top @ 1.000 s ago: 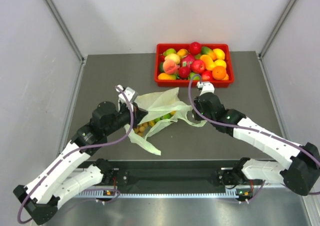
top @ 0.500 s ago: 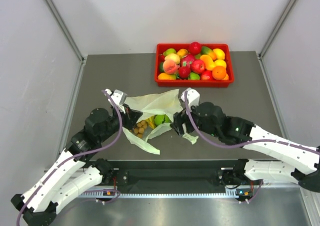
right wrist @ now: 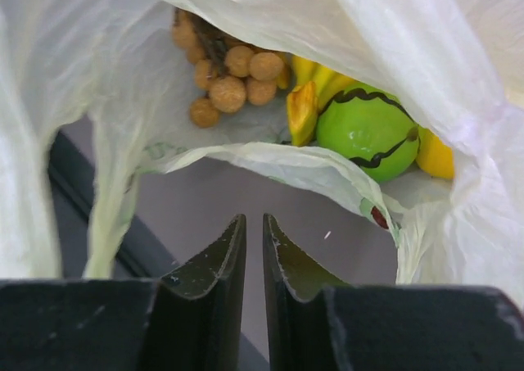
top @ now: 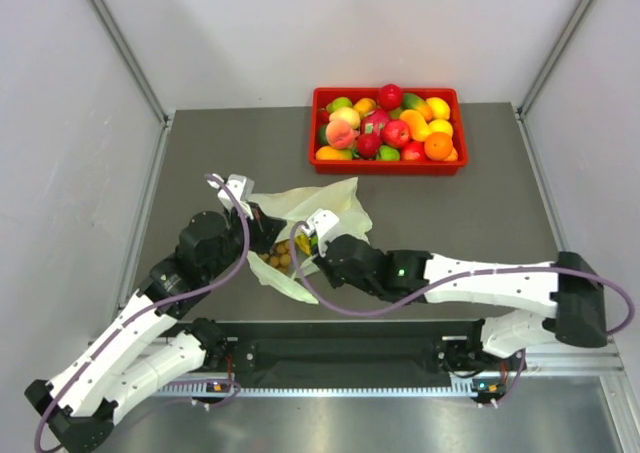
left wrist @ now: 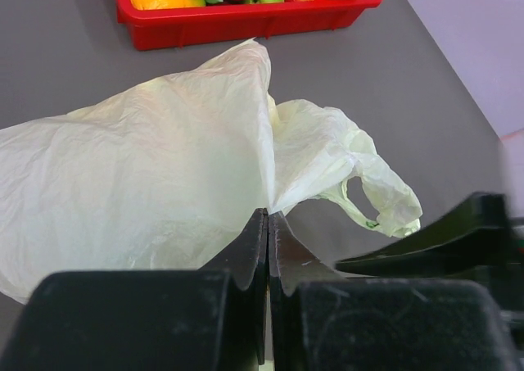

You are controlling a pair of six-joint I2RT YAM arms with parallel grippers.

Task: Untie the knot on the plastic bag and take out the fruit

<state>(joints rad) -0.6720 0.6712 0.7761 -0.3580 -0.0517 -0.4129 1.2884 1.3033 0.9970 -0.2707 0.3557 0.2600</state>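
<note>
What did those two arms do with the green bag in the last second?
The right pincer let go of the bag's right edge and swung left to its open mouth, near the fruit. The bag drew in leftward. The left pincer stayed clamped on the bag; the red tray is unchanged.

A dark grey table (top: pixel 220 163) carries everything. At its far edge sits a red tray (top: pixel 386 165), heaped with apples, oranges and other fruit. Nearer the arms, left of centre, the pale green plastic bag (top: pixel 318 204) lies crumpled on the tabletop, its upper corner almost at the tray, its mouth gaping toward the near edge. Inside it, resting on the lower layer of plastic, are tan berries (right wrist: pixel 233 80), a yellow banana bunch (right wrist: pixel 304 101) and a round green fruit (right wrist: pixel 368 132).
</note>
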